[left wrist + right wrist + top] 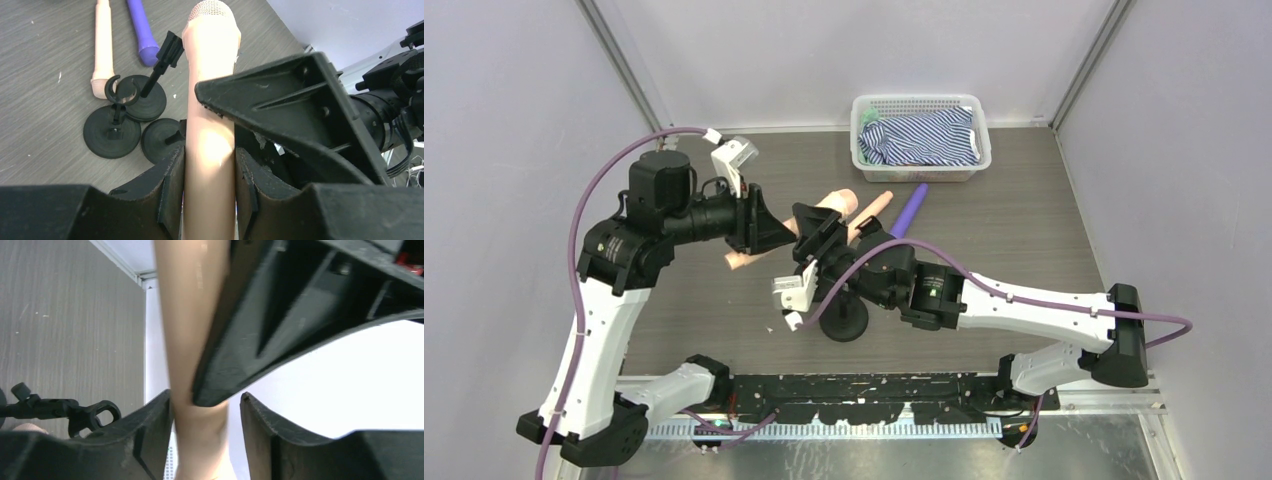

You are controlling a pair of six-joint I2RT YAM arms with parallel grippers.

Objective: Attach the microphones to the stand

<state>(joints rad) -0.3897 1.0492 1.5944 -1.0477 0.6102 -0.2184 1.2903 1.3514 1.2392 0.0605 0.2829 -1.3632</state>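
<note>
1. While the arms meet in mid-air, the left gripper point(210, 155) clamps both pads point(172, 185) on the handle of the held peach microphone point(210, 75); the right gripper point(206, 400) straddles the same handle, light showing beside one pad, so I cannot tell whether it grips
2. The second peach microphone point(103, 45) and the purple microphone point(141, 30) lie on the table point(40, 75) beside three black stands point(111, 131)
3. Likely trouble: the smooth, tapering handle sliding through a lone grip, or the crowded grippers knocking together
4. No brand, label or writing is legible
</note>
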